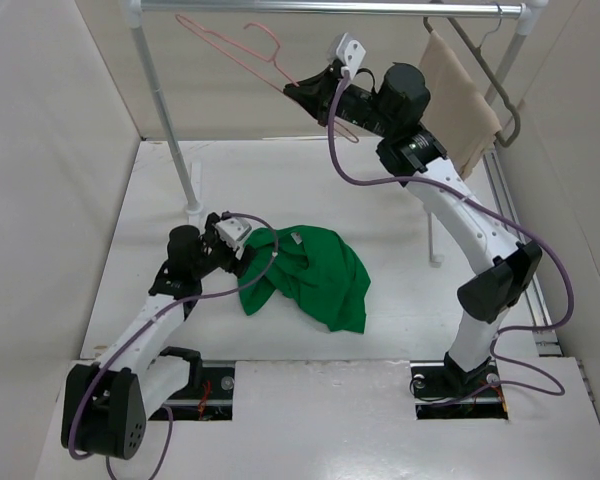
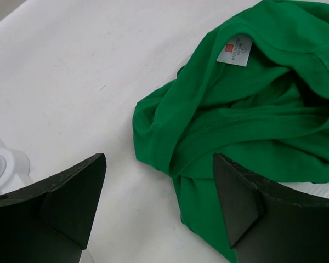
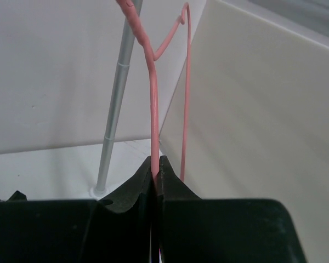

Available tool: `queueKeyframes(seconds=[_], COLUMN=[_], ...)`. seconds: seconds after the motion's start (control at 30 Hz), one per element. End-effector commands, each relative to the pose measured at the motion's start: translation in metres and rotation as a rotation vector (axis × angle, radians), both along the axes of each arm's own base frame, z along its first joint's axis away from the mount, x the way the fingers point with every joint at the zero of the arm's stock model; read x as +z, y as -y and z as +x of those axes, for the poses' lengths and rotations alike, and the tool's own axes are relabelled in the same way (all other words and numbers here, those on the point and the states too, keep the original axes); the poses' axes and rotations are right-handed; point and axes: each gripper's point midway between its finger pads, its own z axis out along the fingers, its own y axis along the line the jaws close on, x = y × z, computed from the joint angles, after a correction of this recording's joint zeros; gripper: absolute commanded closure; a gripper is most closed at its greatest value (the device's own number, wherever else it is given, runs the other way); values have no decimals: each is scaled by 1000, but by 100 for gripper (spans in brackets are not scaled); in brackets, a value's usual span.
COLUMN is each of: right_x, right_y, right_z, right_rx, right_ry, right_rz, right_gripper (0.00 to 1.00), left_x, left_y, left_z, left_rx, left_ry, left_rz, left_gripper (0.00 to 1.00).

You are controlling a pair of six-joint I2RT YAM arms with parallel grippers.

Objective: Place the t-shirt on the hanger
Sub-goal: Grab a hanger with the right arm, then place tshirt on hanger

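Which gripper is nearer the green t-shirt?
Left. The left gripper hovers open right beside the t-shirt; the right gripper is far off up high, shut on the pink hanger.

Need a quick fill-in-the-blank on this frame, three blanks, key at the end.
1. The right hand is shut on the thin pink ___.
2. The left hand sits low by the shirt's edge with its fingers ___.
3. The ___ t-shirt lies crumpled on the table.
Missing words: hanger; open; green.
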Motion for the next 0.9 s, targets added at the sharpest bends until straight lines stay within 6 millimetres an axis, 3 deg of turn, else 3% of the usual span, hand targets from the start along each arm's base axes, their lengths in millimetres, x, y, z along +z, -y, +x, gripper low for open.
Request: queueKeyframes(seconds=[0.0, 0.13, 0.17, 0.3, 0.33, 0.4, 0.43, 0.47, 0.53, 0.57, 0.67, 0.77, 0.87], right_x=[39, 47, 39, -3, -33, -62, -66, -99, -116, -127, -132, -152, -170], right_y=[-1, 0, -4, 6, 16, 27, 38, 40, 48, 52, 69, 79, 97], right_z=[-14, -23, -28, -36, -38, -35, -41, -41, -44, -49, -52, -55, -54], right_rx=[30, 59, 97, 159, 147, 72, 46, 38, 29, 21, -24, -38, -73], right_ry=[132, 162, 158, 78, 21, -28, -31, -86, -119, -138, -148, -200, -250], right_rz=[38, 36, 19, -58, -94, -122, -132, -168, -185, -194, -194, -209, -229], right_gripper=[100, 100, 100, 100, 100, 100, 100, 100, 100, 100, 100, 100, 100], left_x=[12, 3, 2, -5, -18, -21, -30, -29, -25, -34, -50, -59, -62], left_y=[8, 1, 1, -1, -4, -4, -7, -8, -10, -9, -11, -20, -23], left_z=[10, 21, 21, 22, 15, 14, 14, 19, 31, 34, 38, 46, 57], left_rx=[-34, 11, 11, 6, -10, -17, -11, 7, 36, 34, 32, 101, 128], left_ry=[5, -42, -57, -135, -179, -193, -218, -218, -221, -261, -319, -327, -313], left_rz=[0, 27, 30, 77, 112, 126, 146, 142, 148, 156, 205, 245, 259], left_gripper=[25, 21, 21, 22, 22, 22, 20, 20, 19, 19, 20, 20, 27])
